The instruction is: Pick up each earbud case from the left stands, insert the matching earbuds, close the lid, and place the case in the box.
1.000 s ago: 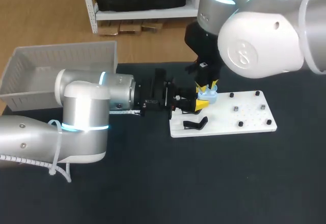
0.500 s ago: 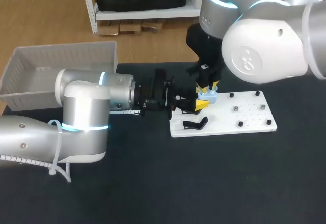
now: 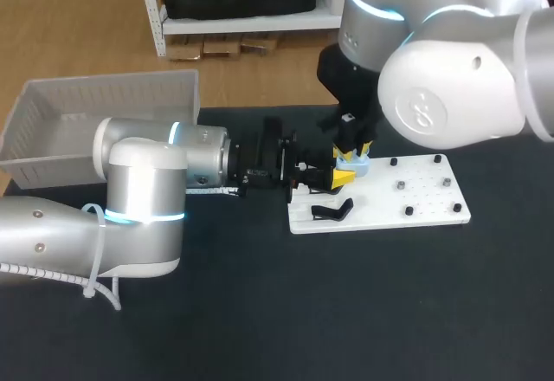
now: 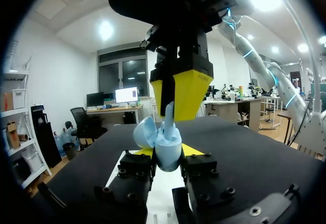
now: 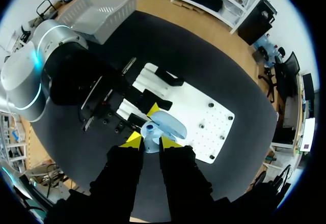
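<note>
Case (image 4: 168, 150) open in left fingers (image 4: 195, 150) — earbud (image 4: 168, 113) seemingly seated, right fingers (image 4: 191, 94) pinching.

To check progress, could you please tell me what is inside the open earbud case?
A light blue earbud, gripped by the right hand, stands in the earbud case; its interior beneath is hidden.

Pale blue earbud case (image 4: 168, 150) and earbud (image 4: 168, 117), white stand board (image 3: 433, 212), black tabletop (image 3: 346, 312), whitish box (image 3: 104, 95)
</note>
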Controlling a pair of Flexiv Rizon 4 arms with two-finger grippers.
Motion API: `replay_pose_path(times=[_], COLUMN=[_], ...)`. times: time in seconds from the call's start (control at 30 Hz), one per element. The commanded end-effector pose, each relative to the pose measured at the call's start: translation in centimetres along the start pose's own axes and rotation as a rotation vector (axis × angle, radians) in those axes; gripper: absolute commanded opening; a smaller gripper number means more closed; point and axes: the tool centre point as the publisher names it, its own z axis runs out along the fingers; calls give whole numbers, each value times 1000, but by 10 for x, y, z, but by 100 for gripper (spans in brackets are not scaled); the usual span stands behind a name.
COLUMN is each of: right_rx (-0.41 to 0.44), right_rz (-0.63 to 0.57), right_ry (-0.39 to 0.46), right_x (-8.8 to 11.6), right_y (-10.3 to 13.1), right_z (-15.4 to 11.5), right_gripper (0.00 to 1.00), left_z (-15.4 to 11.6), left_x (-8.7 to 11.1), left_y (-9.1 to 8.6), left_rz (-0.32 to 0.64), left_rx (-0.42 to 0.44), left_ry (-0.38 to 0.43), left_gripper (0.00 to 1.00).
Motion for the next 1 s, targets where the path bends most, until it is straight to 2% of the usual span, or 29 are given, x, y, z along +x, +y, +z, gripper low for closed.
replay_pose_path(times=[0.03,1.0], right_rx=[5,6], right_rz=[3,9], right_ry=[-4,-12], right_x=[1,-3], right_y=[1,0], right_z=[1,3], right_gripper=[0,0], left_z=[0,0], left_x=[1,1], left_y=[-1,-1], left_rz=[3,3], left_rx=[-5,-5], left_ry=[-3,-3], left_gripper=[0,0])
